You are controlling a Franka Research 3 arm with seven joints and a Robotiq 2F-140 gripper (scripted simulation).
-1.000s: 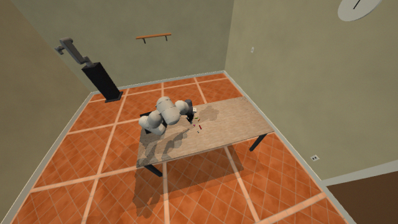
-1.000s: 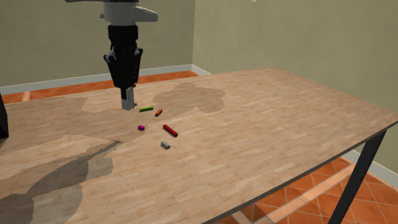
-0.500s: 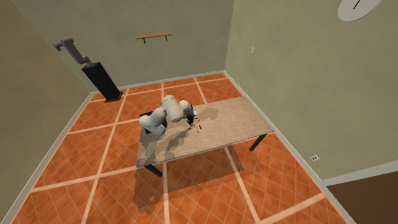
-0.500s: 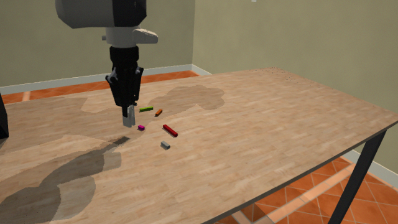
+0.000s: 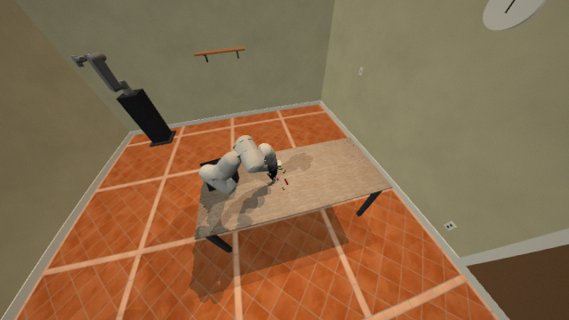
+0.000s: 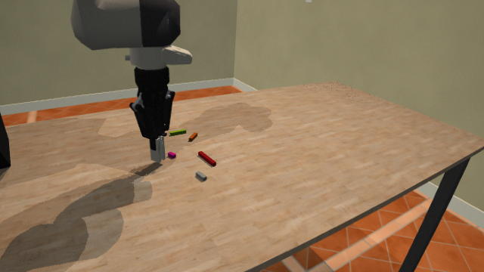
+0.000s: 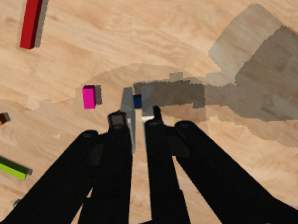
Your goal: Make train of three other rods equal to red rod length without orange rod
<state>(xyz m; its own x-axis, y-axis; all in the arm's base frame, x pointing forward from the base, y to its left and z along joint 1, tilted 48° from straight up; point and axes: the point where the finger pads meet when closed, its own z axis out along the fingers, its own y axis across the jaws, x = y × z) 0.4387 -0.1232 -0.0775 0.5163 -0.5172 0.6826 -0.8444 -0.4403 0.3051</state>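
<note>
Gripping the blue rod [image 7: 137, 101], the closed tool [image 5: 273, 180] [image 6: 158, 160] [image 7: 138, 100] hangs beside the magenta rod [image 5: 277, 179] [image 6: 172, 155] [image 7: 89, 97]. The red rod [image 5: 286, 181] [image 6: 206, 159] [image 7: 31, 24] lies between that and the grey rod [image 5: 283, 188] [image 6: 201, 176] on one side and the table's [image 5: 338, 178] [image 6: 321, 159] [image 7: 165, 30] right edge on the other, well apart from every corner.

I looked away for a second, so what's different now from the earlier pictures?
The gripper has come down toward the table, beside the magenta rod. The magenta, red, grey, orange and lime rods stayed put.
</note>
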